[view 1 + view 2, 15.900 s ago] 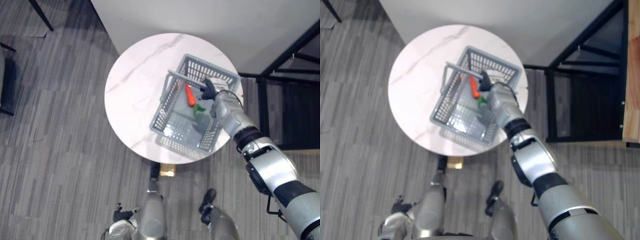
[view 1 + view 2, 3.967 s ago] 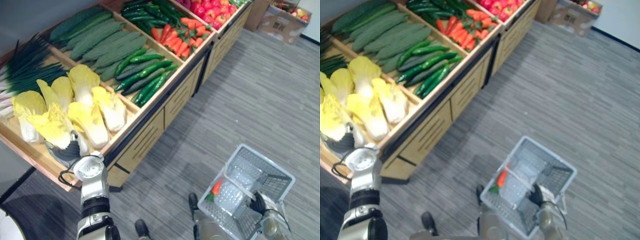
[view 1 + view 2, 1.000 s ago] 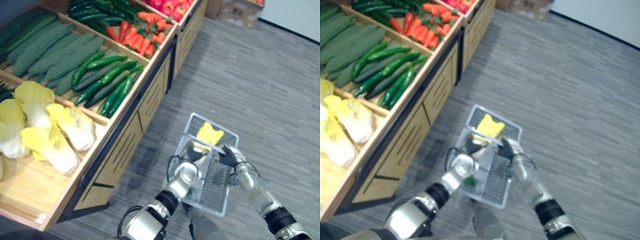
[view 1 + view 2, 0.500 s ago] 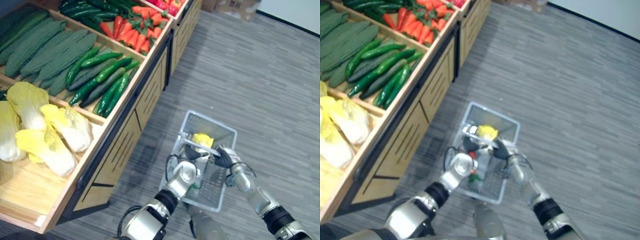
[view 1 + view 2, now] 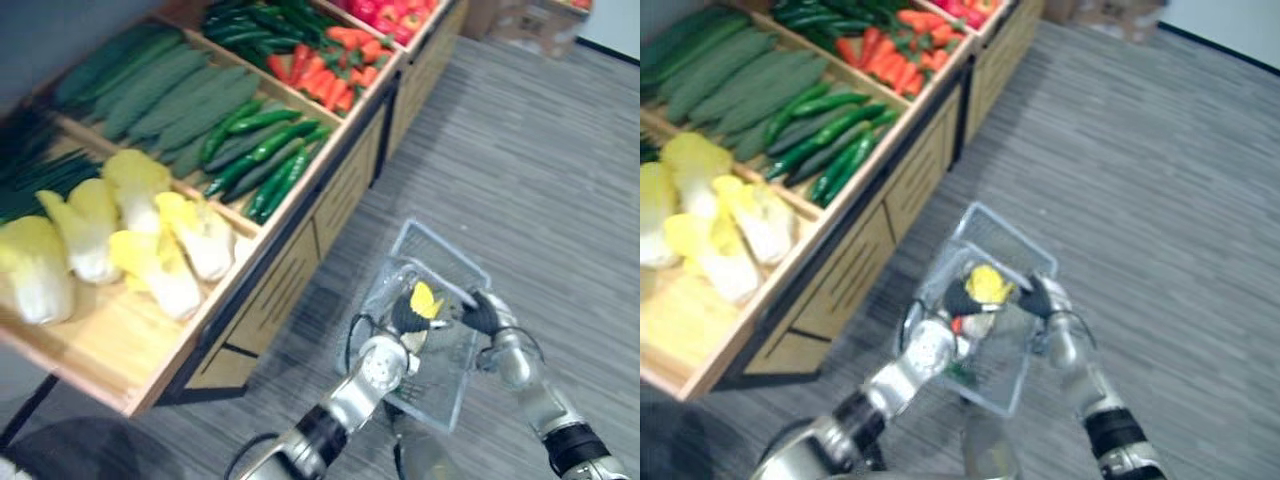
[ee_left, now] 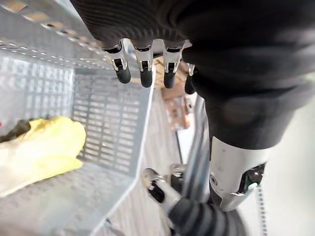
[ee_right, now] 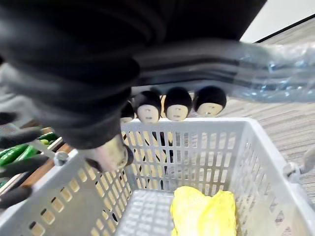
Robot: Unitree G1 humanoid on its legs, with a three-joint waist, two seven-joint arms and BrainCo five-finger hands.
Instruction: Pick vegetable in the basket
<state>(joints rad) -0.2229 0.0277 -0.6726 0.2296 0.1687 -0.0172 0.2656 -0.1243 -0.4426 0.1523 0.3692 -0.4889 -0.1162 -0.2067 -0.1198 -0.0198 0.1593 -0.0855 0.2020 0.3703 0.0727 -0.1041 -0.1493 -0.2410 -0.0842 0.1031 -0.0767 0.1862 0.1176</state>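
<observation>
— How many vegetables are in the basket [image 7: 197,147]?
— Two: one yellow cabbage [image 5: 425,300] and one carrot [image 5: 956,324].
— And the hands?
— The right hand [image 5: 483,313] is curled round the basket's handle [image 7: 266,69]. The left hand [image 5: 408,314] hovers over the basket beside the cabbage, its fingers [image 6: 142,71] loose and gripping nothing.
— What's on the shelf [image 5: 100,340]?
— Five more cabbages [image 5: 160,265], by my count.
</observation>
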